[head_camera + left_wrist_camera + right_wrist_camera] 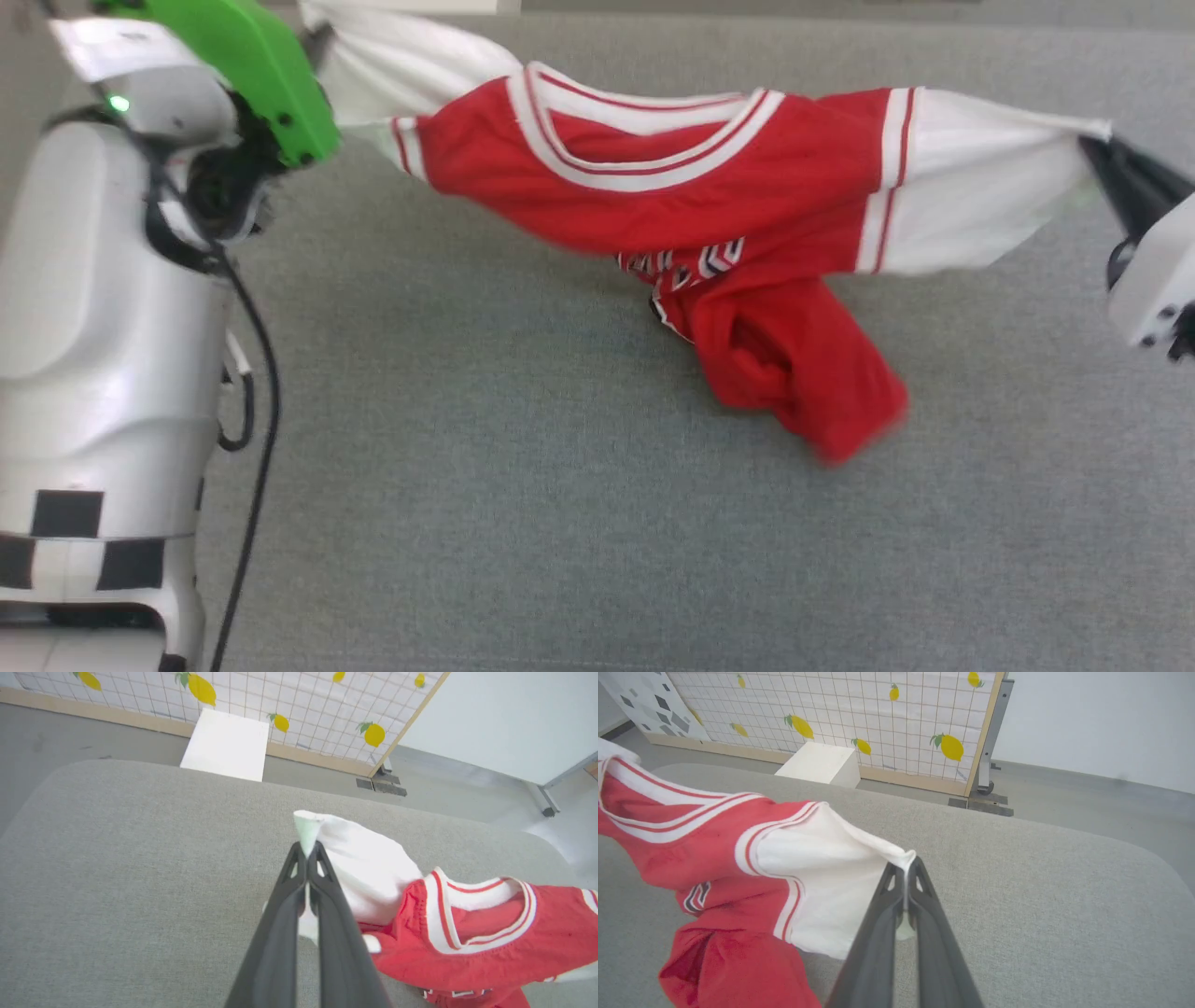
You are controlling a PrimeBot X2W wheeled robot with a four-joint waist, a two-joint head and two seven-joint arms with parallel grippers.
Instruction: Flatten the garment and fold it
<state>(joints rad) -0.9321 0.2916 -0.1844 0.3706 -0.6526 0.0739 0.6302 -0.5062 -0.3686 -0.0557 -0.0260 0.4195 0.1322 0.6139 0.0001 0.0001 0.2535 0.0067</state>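
One garment (653, 187), two grips: the left end effector (307, 851) is clamped on one white sleeve (369, 868), the right end effector (906, 870) on the other. It hangs stretched between them over the grey bench (467, 485), red body sagging.

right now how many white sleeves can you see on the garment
2: left sleeve pinched in the left tool, right sleeve in the right tool.
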